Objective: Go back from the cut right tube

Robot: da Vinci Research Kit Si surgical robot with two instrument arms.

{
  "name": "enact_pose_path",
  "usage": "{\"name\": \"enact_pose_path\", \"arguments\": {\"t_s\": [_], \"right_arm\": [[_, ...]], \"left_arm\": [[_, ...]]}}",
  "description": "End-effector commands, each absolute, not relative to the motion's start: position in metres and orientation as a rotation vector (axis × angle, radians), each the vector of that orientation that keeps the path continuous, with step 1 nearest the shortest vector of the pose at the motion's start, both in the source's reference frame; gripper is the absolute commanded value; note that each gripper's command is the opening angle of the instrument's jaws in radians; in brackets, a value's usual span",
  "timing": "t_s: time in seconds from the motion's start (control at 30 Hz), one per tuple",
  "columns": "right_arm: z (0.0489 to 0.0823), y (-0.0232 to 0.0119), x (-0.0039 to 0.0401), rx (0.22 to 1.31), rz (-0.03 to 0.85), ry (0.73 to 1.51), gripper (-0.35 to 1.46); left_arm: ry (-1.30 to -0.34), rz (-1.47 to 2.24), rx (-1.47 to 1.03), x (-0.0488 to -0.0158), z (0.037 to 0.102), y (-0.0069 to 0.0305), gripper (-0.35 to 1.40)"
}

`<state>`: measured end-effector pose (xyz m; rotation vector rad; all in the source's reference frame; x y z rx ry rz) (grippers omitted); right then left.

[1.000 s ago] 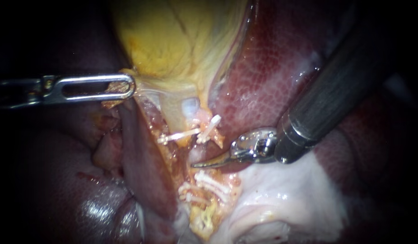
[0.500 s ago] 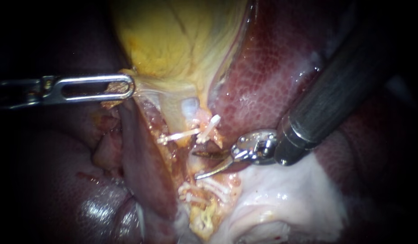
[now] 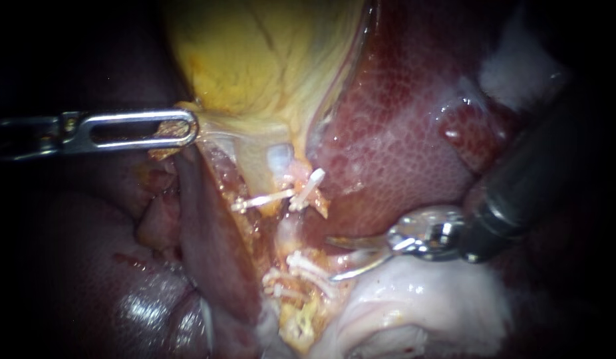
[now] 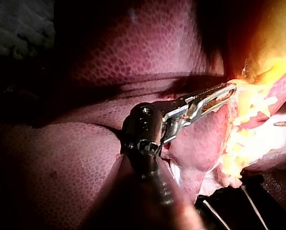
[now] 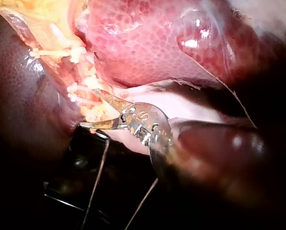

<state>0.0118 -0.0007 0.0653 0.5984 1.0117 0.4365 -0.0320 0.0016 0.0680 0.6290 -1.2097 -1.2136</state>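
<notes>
My right instrument (image 3: 330,258) comes in from the right, its two curved blades open and holding nothing, just right of the clipped tubes. White clips (image 3: 307,189) sit above and more clips (image 3: 309,267) below a pale tube end (image 3: 288,229). My left instrument (image 3: 183,127) is shut on the yellow gallbladder (image 3: 255,60) at its lower edge and holds it to the left. In the right wrist view the open blades (image 5: 91,109) lie beside the clips (image 5: 78,52). The left wrist view has the slotted jaws (image 4: 224,92) shut on yellow tissue.
Dark red liver (image 3: 401,133) fills the upper right and the left side. Pale whitish tissue (image 3: 414,306) lies under the right instrument's wrist. The right shaft (image 3: 534,179) crosses the right edge. Thin threads run under the blades (image 5: 97,177).
The right instrument's blades went from shut to open, then drew back to the right, away from the tube between the clips. The left instrument has held still.
</notes>
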Motion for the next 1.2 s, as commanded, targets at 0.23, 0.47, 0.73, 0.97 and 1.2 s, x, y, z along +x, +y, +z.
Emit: {"name": "enact_pose_path", "arguments": {"t_s": [0.23, 0.47, 0.73, 0.97, 1.2], "right_arm": [[0.0597, 0.0027, 0.0115, 0.479, 0.409, 1.029, 1.43], [0.0601, 0.0028, 0.0118, 0.498, 0.395, 1.047, 1.43], [0.0602, 0.0029, 0.0113, 0.499, 0.394, 1.047, 1.43], [0.0604, 0.003, 0.0109, 0.5, 0.393, 1.048, 1.43], [0.0604, 0.003, 0.0109, 0.5, 0.393, 1.048, 1.43]], "left_arm": [[-1.21, -1.215, 0.623, -0.0326, 0.0684, 0.0013, -0.35], [-1.216, -1.205, 0.616, -0.0349, 0.07, 0.0, -0.35], [-1.189, -1.173, 0.641, -0.0399, 0.0737, -0.0016, -0.35], [-1.179, -1.161, 0.65, -0.0419, 0.075, -0.0022, -0.35], [-1.179, -1.16, 0.651, -0.0417, 0.0749, -0.0022, -0.35]]}}
